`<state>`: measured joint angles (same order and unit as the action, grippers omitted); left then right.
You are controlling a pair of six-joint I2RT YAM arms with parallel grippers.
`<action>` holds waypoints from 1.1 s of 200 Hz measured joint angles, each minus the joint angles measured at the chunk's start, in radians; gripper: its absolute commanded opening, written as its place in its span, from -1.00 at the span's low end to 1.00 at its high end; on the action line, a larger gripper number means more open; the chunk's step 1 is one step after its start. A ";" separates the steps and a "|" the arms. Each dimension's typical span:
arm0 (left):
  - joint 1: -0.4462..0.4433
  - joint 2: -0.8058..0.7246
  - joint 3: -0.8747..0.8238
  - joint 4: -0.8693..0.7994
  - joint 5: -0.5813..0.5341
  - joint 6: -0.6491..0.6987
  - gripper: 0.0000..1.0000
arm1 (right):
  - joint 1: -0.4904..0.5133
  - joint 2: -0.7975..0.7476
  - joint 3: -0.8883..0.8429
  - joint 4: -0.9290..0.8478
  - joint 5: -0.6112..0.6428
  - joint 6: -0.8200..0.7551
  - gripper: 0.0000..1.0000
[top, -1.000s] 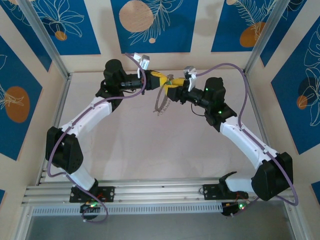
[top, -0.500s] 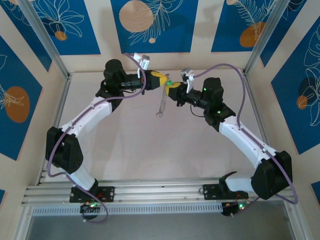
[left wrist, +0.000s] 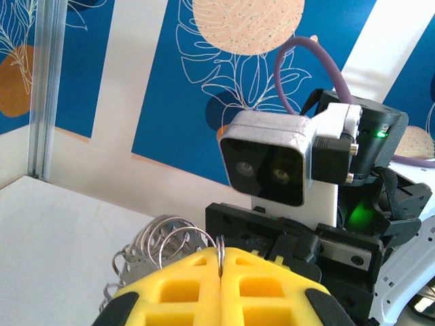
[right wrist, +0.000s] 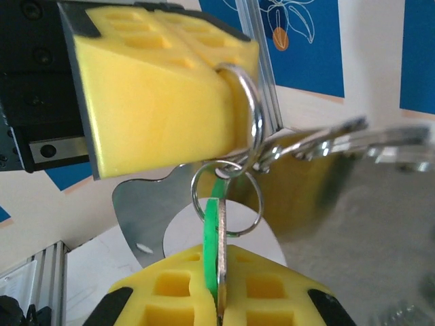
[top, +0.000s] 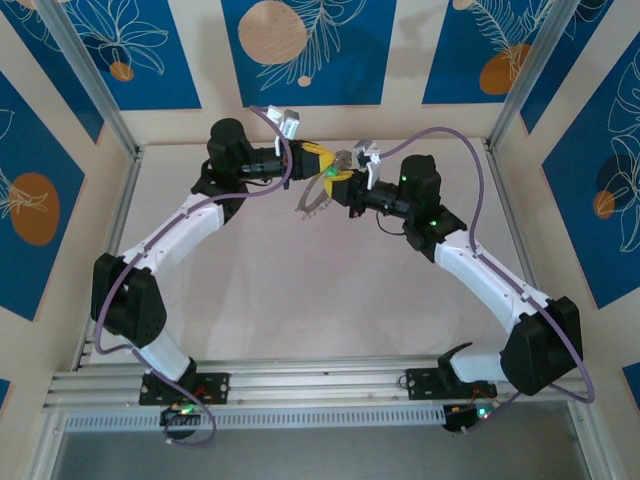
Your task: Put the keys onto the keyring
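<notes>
Over the far middle of the surface (top: 300,300) the two arms meet almost tip to tip. The left gripper (left wrist: 221,268) has its yellow jaws pressed tight together on the rim of the keyring (right wrist: 253,112), a thin steel ring that sticks out from between them. A smaller ring (right wrist: 228,204) and a bunch of silvery metal pieces (right wrist: 340,139) hang from it, and from above the bunch dangles beneath the two grippers. The right gripper (right wrist: 216,285) sits just beside the left one, facing it. Its jaws are clamped shut on the green key (right wrist: 212,238), which stands on edge between them. The key's upper end reaches up to the smaller ring. The ring is threaded through it.
</notes>
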<state>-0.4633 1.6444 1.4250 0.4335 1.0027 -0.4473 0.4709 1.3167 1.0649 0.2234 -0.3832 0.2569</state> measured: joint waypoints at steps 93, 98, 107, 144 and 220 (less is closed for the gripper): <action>0.000 -0.008 -0.046 0.013 -0.044 0.001 -1.00 | -0.013 0.029 0.034 -0.057 -0.037 0.045 -0.16; 0.000 -0.008 -0.051 0.016 -0.048 0.001 -1.00 | -0.020 0.028 0.034 -0.064 -0.042 0.053 -0.10; 0.000 -0.008 -0.058 0.016 -0.057 0.001 -1.00 | -0.037 0.025 0.034 -0.079 -0.054 0.072 -0.02; 0.000 -0.016 -0.097 0.048 -0.074 0.000 -1.00 | -0.156 -0.036 0.018 -0.127 -0.113 0.157 0.04; 0.000 -0.067 -0.214 0.217 -0.088 -0.071 -1.00 | -0.228 -0.192 0.087 -0.382 -0.103 0.242 0.07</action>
<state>-0.4629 1.5772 1.2106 0.6510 0.9146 -0.5182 0.2428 1.1244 1.1522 -0.1589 -0.4862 0.4988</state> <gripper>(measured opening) 0.048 0.535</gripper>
